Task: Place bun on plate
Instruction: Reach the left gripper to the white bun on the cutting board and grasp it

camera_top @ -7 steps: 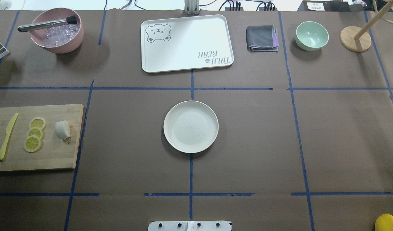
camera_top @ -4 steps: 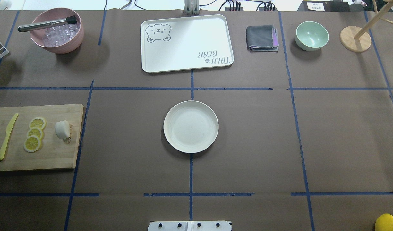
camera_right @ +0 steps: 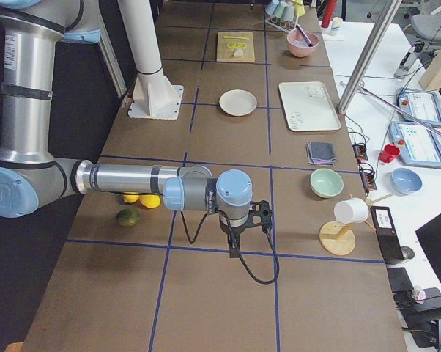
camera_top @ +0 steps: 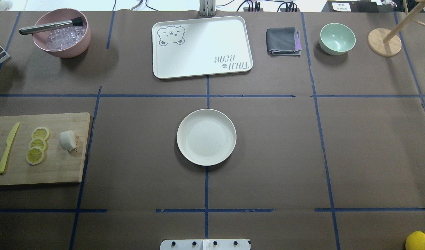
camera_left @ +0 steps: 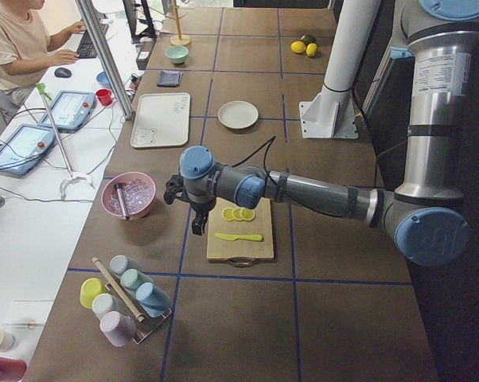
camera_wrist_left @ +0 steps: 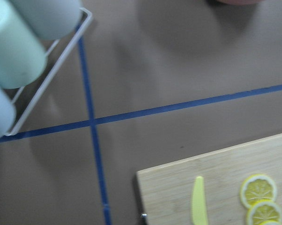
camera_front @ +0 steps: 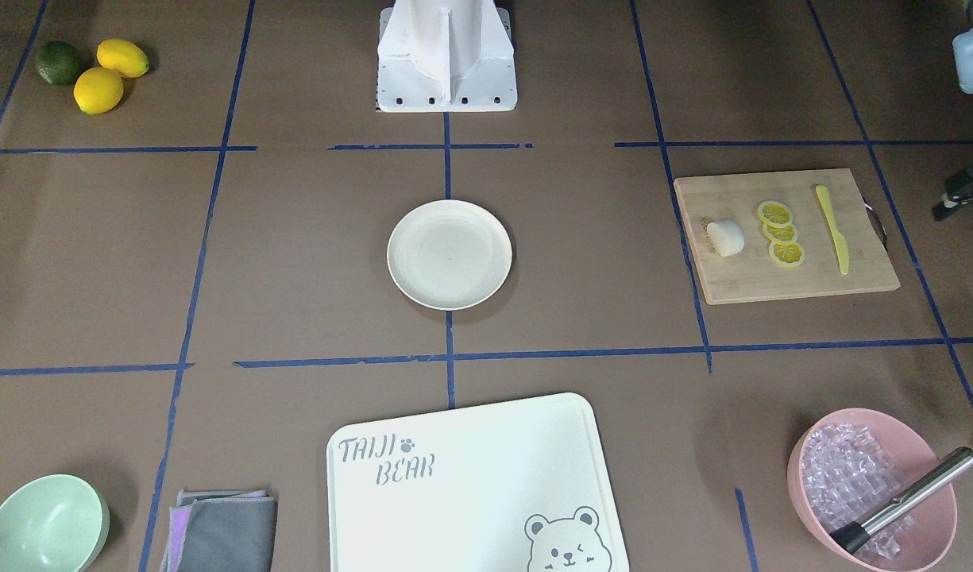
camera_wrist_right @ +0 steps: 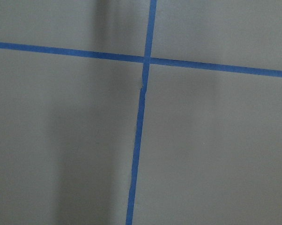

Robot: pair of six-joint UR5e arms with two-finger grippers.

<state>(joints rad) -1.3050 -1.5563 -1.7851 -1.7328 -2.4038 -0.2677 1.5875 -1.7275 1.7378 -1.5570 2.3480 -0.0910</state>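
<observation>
The bun (camera_top: 67,140) lies on the board (camera_top: 59,166), nine o'clock from the plate (camera_top: 206,114). The left gripper (camera_left: 196,223) and the right gripper (camera_right: 236,236) both stand wide open.

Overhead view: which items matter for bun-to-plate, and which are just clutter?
Job: bun, sitting on the cutting board; plate, nothing on it.

Lying about: lemon slices; yellow knife; tray; pink bowl of ice; folded cloth; mint bowl; wooden stand; whole lemon.
</observation>
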